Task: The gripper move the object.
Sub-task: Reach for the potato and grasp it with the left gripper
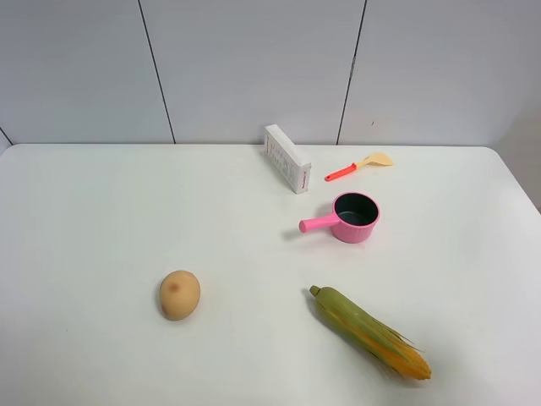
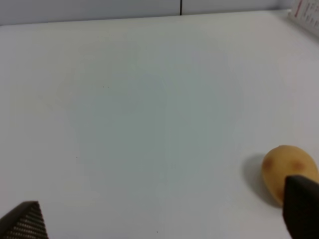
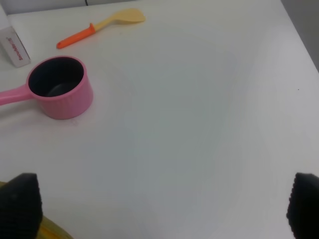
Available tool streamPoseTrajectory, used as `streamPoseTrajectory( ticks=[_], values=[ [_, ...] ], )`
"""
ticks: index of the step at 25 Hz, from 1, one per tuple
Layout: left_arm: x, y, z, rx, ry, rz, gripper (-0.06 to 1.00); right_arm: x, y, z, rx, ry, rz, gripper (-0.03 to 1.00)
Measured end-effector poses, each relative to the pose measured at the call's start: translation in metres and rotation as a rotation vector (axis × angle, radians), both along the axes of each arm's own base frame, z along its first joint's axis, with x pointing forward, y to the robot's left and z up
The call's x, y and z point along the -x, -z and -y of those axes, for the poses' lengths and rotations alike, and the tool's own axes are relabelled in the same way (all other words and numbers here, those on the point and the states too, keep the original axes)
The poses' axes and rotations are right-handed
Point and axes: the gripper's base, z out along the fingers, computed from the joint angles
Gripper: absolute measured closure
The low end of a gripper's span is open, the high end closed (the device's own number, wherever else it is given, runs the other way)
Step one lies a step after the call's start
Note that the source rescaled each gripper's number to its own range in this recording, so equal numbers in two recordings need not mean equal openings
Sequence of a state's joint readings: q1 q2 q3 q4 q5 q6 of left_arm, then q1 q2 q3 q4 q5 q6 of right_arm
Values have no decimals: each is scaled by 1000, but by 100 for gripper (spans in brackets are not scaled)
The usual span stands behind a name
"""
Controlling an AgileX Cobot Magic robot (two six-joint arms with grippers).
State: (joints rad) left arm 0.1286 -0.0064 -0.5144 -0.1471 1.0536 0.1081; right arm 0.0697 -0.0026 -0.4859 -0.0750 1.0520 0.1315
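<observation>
The object (image 1: 179,294) is a smooth, tan-orange egg shape with a reddish-brown blotch, lying on the matte white tabletop (image 1: 84,220) at its front left, well apart from the ridged green-yellow corn cob (image 1: 372,331), the glossy pink pot (image 1: 355,217), the orange-handled spatula (image 1: 359,166) and the white box (image 1: 286,158). Only the wrist views show the arms' tips. The left end effector (image 2: 163,214) is spread wide, tilted down over bare tabletop, with one black finger partly covering the object in that view. The right end effector (image 3: 162,205) is also spread wide, tilted down beyond the corn cob, facing the pot and spatula
</observation>
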Motion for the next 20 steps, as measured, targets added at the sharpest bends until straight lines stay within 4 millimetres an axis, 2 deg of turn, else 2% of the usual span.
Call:
streamPoseTrajectory(
  ticks=[1,20],
  values=[
    [0,0,0,0,0,0,-1,0,0,0,0,0,0,-3],
    [0,1,0,1,0,-4,-1,0,0,0,0,0,0,-3]
  ],
)
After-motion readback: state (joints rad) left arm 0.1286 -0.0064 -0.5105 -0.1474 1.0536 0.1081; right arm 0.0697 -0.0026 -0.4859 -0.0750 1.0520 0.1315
